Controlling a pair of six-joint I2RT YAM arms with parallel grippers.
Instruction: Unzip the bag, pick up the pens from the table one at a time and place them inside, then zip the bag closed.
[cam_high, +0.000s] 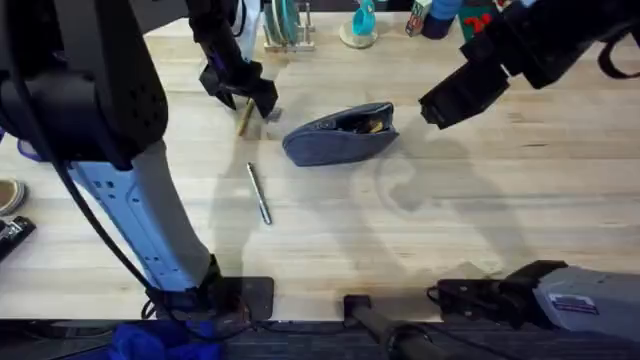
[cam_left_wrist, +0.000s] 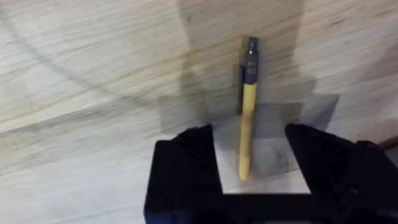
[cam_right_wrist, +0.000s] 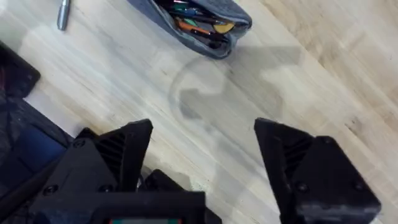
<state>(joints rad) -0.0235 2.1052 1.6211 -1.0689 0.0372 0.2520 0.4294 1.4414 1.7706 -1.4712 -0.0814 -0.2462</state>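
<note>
The blue-grey bag lies at mid-table with its zipper open, and several coloured pens show inside it. A yellow pen with one black end lies left of the bag. My left gripper is open right above it. In the left wrist view the yellow pen lies on the wood between the two black fingers, which do not touch it. A silver pen lies nearer the front, its end also visible. My right gripper hovers open to the right of the bag, empty.
Along the far edge of the table stand a rack with plates, a teal object on a disc and some containers. A shoe-like object sits off the left edge.
</note>
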